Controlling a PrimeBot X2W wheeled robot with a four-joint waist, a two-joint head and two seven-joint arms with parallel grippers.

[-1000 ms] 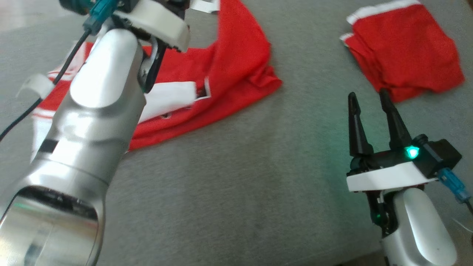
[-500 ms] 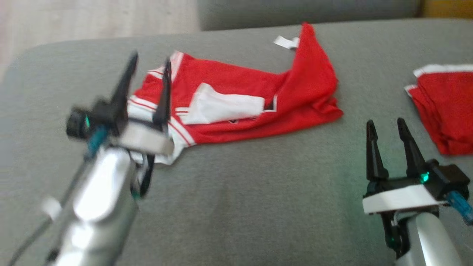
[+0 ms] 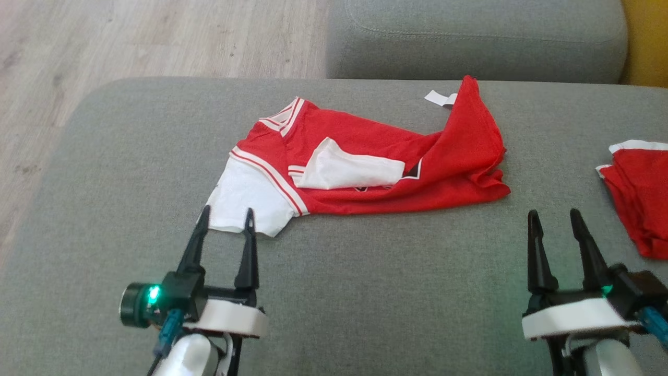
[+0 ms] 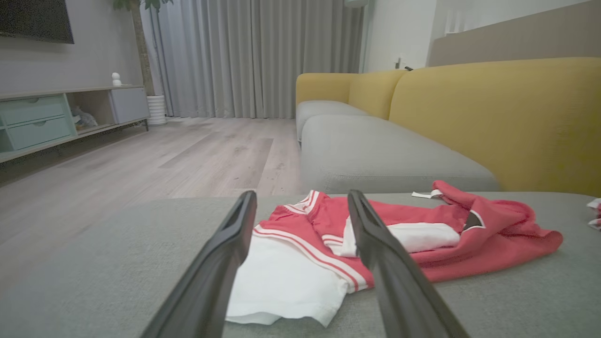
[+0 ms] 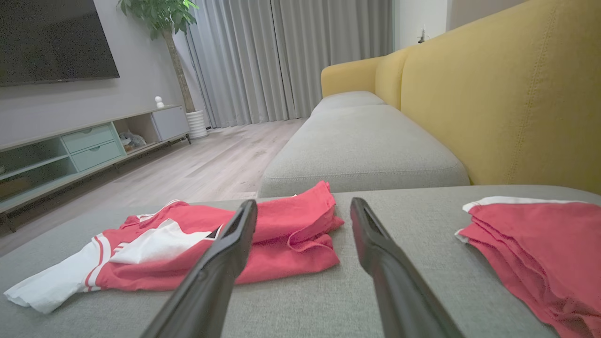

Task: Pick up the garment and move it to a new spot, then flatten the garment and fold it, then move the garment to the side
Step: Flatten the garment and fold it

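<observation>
Left gripper (image 3: 227, 210) and right gripper (image 3: 553, 212) are sitting low, fingers spread wide, empty — the shirt (image 3: 365, 156) is lying just beyond the left fingertips. Earlier the left arm was reaching over it.

Grey cushion (image 3: 365, 292): crumpled red-white garment (image 3: 365, 156) mid-surface; folded red pile (image 3: 639, 203) at right, well apart.

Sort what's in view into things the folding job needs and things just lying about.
Job:
crumpled red-and-white garment
left gripper and right gripper, both open
grey cushion under it

Lying about:
folded red pile
yellow sofa back
TV cabinet
</observation>
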